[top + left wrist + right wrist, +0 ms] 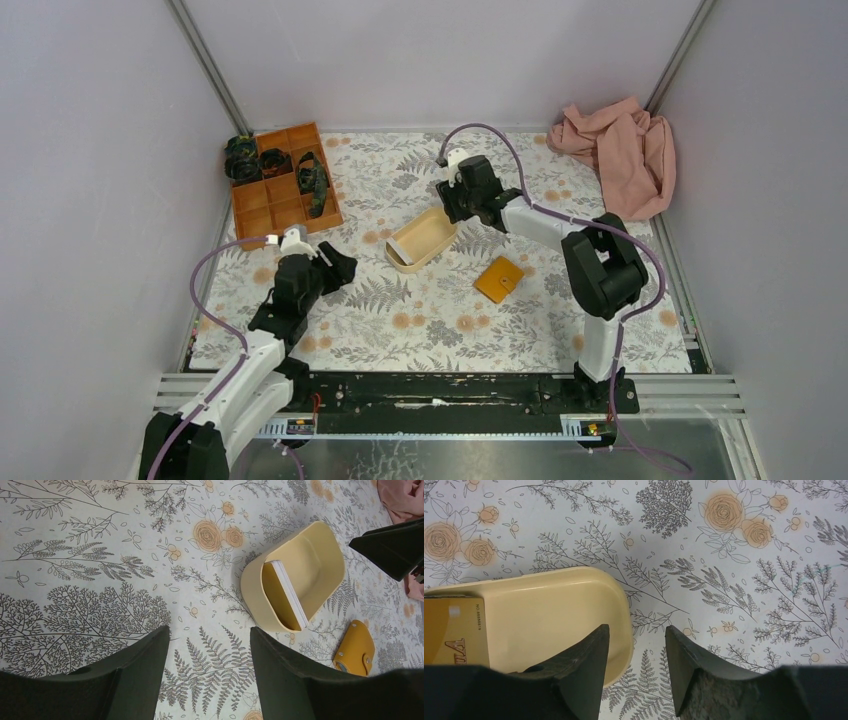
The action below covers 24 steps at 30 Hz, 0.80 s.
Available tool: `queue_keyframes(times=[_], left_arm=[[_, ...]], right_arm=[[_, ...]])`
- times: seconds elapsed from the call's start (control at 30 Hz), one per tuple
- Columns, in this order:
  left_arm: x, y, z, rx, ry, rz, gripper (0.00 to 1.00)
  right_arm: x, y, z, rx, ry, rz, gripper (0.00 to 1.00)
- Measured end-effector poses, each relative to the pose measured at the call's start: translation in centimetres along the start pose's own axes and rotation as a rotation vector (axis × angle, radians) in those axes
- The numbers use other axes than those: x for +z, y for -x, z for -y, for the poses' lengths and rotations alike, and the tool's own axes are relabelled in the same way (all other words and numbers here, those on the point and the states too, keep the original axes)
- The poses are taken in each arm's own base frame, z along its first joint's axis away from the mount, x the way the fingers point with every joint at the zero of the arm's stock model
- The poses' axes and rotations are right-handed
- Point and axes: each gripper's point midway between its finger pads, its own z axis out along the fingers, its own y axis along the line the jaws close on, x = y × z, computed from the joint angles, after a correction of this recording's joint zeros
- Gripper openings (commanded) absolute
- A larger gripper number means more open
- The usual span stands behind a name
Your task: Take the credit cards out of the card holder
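The left tool (209, 636) hangs wide open above the floral-patterned counter (100, 580), gripping nothing. The right tool (636, 632) is also open and empty, with one finger over the rim of the beige oval plastic tray (549, 605), which holds a stack of cards (287, 592). The small flat orange-tan leather-look card holder (499, 279) lies folded on the counter near the tray.

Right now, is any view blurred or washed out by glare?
Top external: even light, sharp, no glare. Left wrist: tray and card holder sharp, own fingers dark and soft. Right wrist: mild sheen on the tray rim, tablecloth print crisp.
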Motion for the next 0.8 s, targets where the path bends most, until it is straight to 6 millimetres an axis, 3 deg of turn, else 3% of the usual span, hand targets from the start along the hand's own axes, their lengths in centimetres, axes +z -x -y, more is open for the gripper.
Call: queue_keyframes(times=[0.3,0.67,0.8], left_arm=[[0.1,-0.2,-0.1,0.000,0.003,-0.009,0.68],[0.0,-0.3,0.1,0.000,-0.007,-0.016,0.68],[0.0,-0.4,0.1,0.000,-0.008,-0.017,0.68]], right_arm=[[1.2,-1.7,-0.3,-0.001,0.011,-0.044,0.50],[1.4,-2.0,-0.6,-0.001,0.014,-0.052,0.47],[1.7,-2.4,-0.6,0.005,0.010,-0.064,0.37]])
